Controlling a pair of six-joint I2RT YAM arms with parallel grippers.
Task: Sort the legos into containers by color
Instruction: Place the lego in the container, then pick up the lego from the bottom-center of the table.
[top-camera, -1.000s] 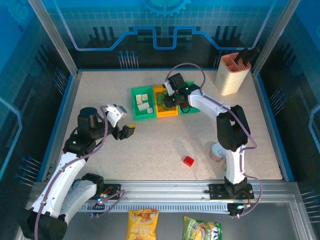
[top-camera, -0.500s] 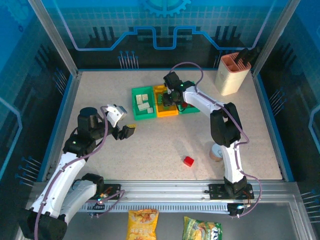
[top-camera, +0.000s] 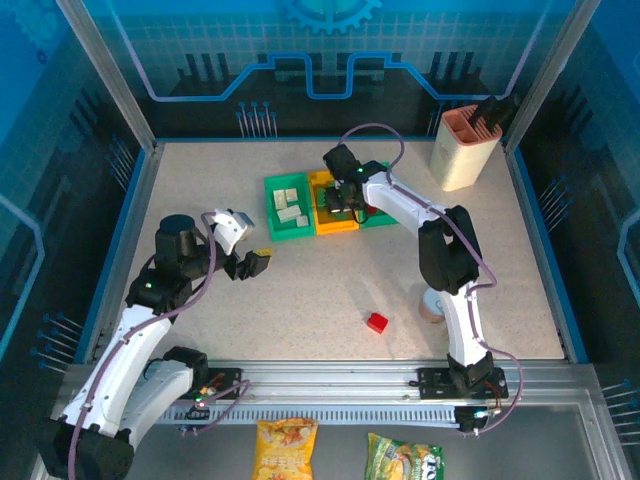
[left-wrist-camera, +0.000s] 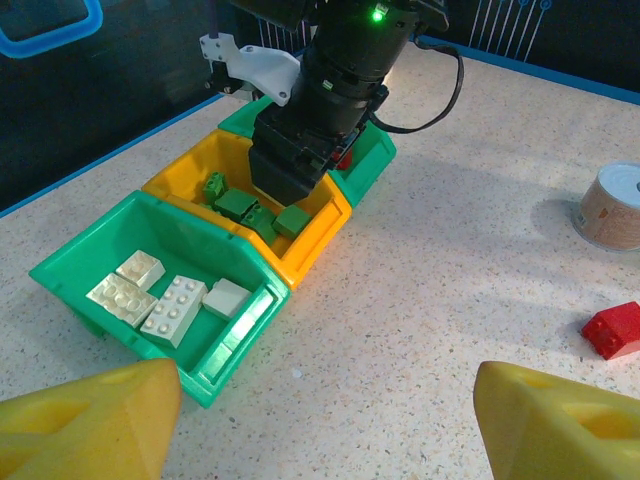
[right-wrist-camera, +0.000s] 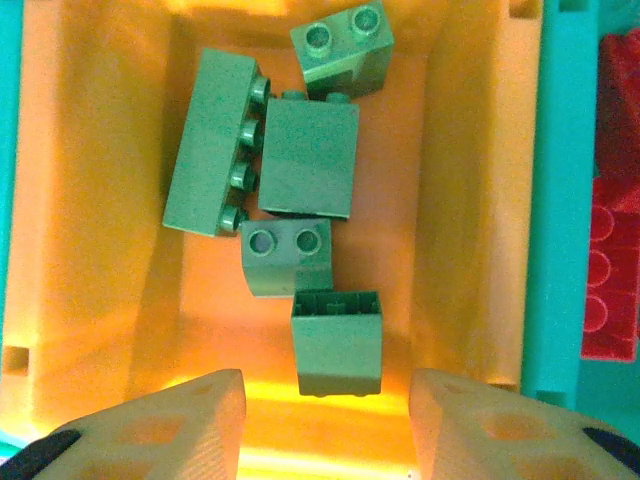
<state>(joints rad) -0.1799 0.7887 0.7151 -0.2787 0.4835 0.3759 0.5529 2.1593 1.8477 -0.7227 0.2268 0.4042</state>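
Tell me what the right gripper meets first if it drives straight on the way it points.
The right gripper points down into the yellow-orange bin; likely first the nearest green brick lying just ahead of it, then the bin floor, though depth is unclear.

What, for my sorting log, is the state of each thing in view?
left green bin, holds cream bricks.
orange bin, holds five green bricks.
right green bin, holds red bricks.
loose red brick, on the table, unsorted.
left pincer, open, empty.
right pincer, open above the orange bin, empty.
round can, upright on the table.
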